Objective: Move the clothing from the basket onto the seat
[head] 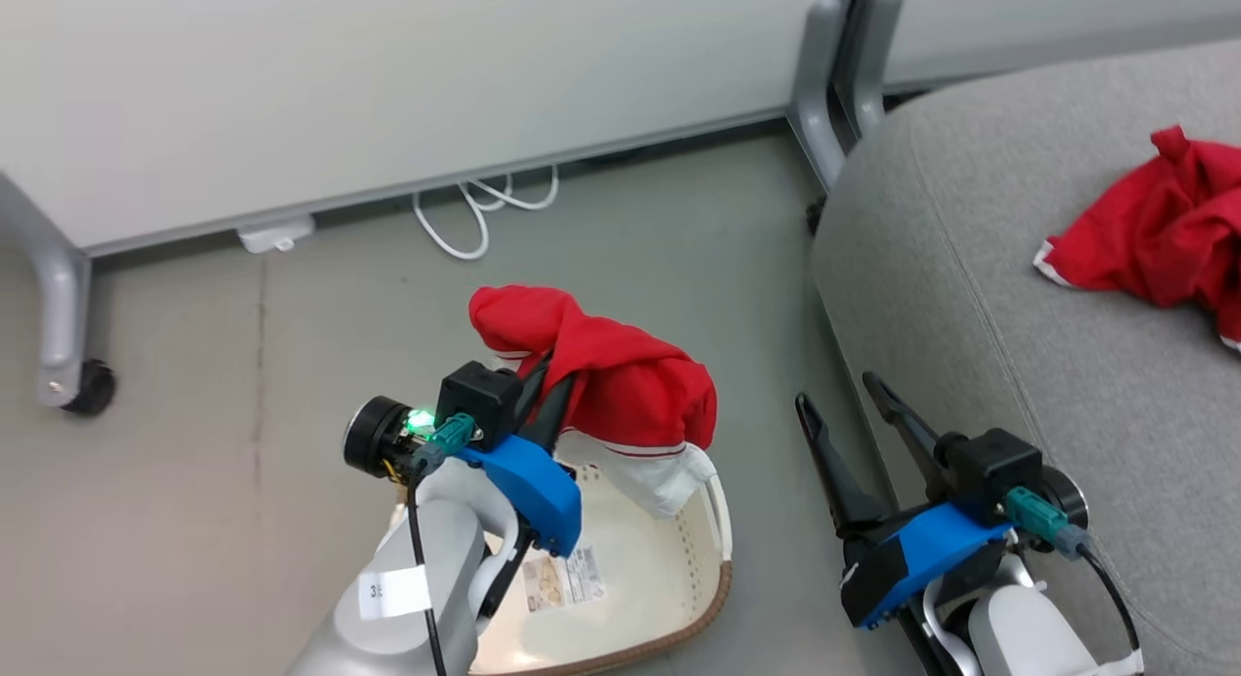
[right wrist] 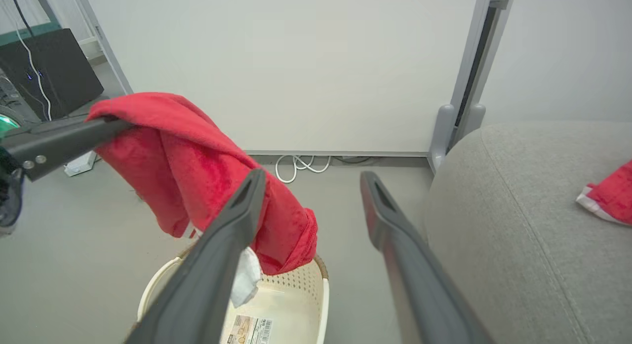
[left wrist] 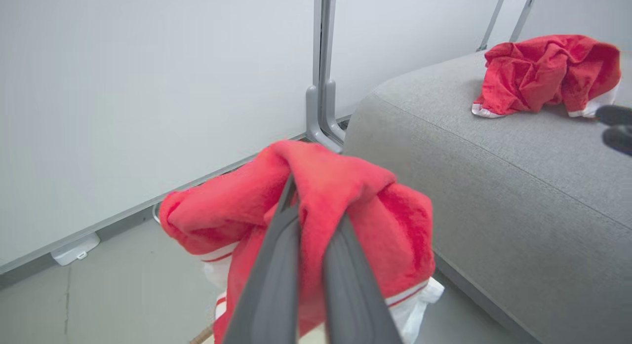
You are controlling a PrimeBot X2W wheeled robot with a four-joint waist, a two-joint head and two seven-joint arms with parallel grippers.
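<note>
Left pincer (head: 551,380) clamps the garment (head: 630,385), which dangles at six o'clock and may snag the basket (head: 713,574); right pincer (head: 836,389) gapes empty.

The head camera looks steeply down on the floor (head: 242,463), with the basket (head: 669,560) near the bottom edge and the seat (head: 970,269) along the right. The left wrist camera sits close behind a hanging red garment (left wrist: 345,186), facing roughly level toward the wall panel (left wrist: 148,87) and the seat's front corner. The right wrist camera looks down over the basket from beside the seat's edge. All three share that garment and the seat.
</note>
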